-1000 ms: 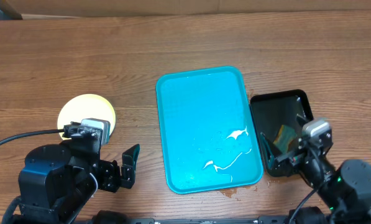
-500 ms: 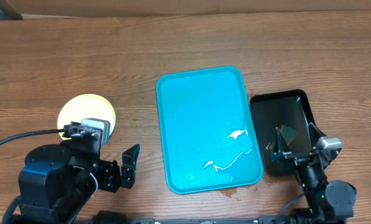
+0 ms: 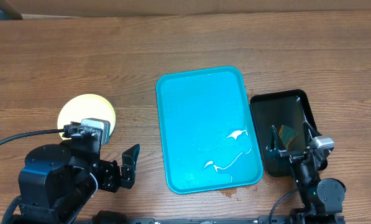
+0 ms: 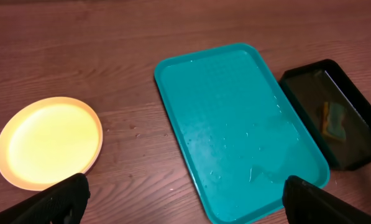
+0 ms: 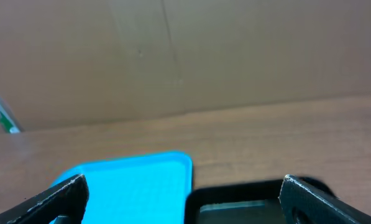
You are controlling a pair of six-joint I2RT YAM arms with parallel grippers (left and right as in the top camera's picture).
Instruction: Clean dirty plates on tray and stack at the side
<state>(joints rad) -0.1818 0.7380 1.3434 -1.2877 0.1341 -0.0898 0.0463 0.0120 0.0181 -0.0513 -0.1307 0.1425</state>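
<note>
Wooden tabletop (image 3: 173, 37); at its near edge, left gripper (image 4: 185, 183) angled down and right gripper (image 5: 184, 182) level, both spread wide, empty

The brown wooden table (image 3: 110, 56) shows grain running left to right under a smooth, low-sheen finish. The large bright blue rectangular plastic tray (image 3: 191, 106) is glossy. Its floor carries a fine moulded texture, and wet streaks at its near right reflect white. The smaller black plastic tray (image 3: 278, 112), to the right, is glossy. The yellow-green sponge (image 3: 288, 134) in it looks matt. The pale yellow round plate (image 4: 48, 142), at left, is smooth with a soft sheen.
</note>
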